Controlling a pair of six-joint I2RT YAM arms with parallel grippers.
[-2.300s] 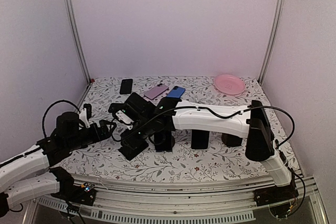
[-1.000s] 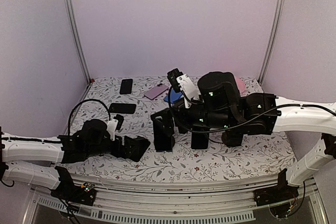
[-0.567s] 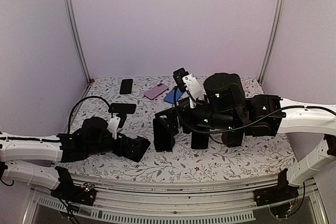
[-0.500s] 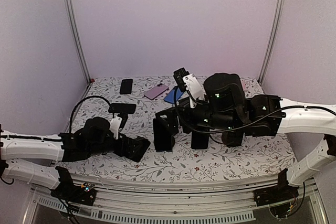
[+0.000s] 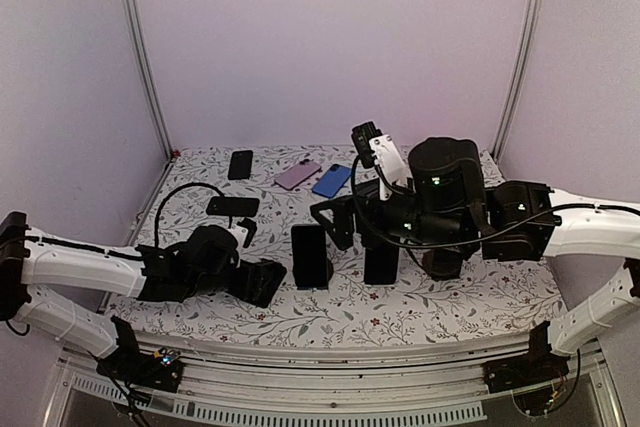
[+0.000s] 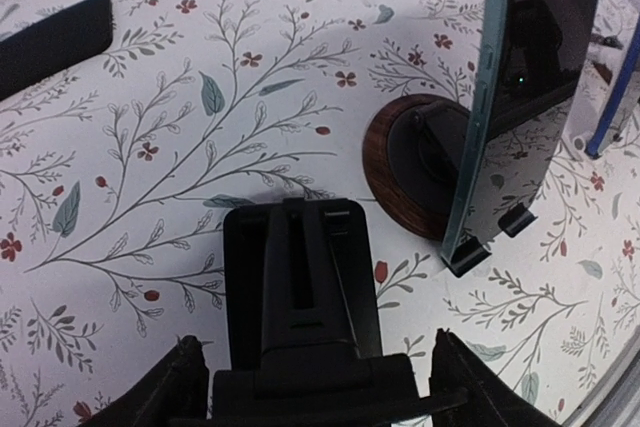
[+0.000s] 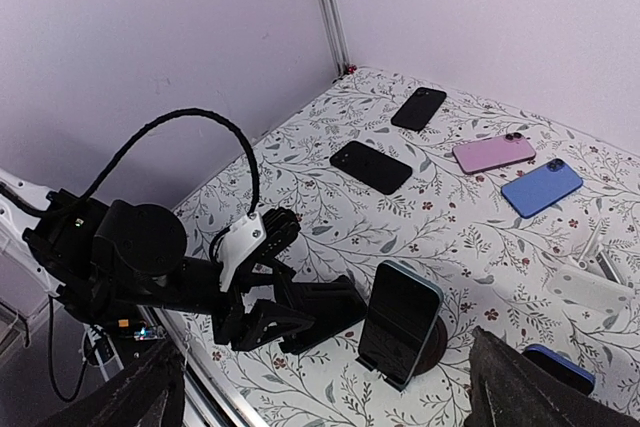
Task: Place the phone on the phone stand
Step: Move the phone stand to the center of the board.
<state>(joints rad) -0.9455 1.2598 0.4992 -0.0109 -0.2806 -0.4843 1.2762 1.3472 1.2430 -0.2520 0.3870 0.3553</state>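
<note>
Blue-edged phone (image 6: 520,97) stands upright on wooden-based phone stand (image 6: 400,172), mid-table | left gripper (image 6: 320,387) clamped on black phone stand (image 6: 300,267) lying just beside it | right gripper (image 7: 330,392) raised, fingers spread wide | near black phone (image 7: 372,166), far black phone (image 7: 418,108), pink phone (image 7: 493,153), blue phone (image 7: 541,186) lie flat toward rear

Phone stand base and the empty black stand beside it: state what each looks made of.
Phone stand base: probably wood, brown with faint grain, dull finish. Black stand: likely moulded plastic, matte black with ribbed slots; metal cannot be ruled out.
</note>
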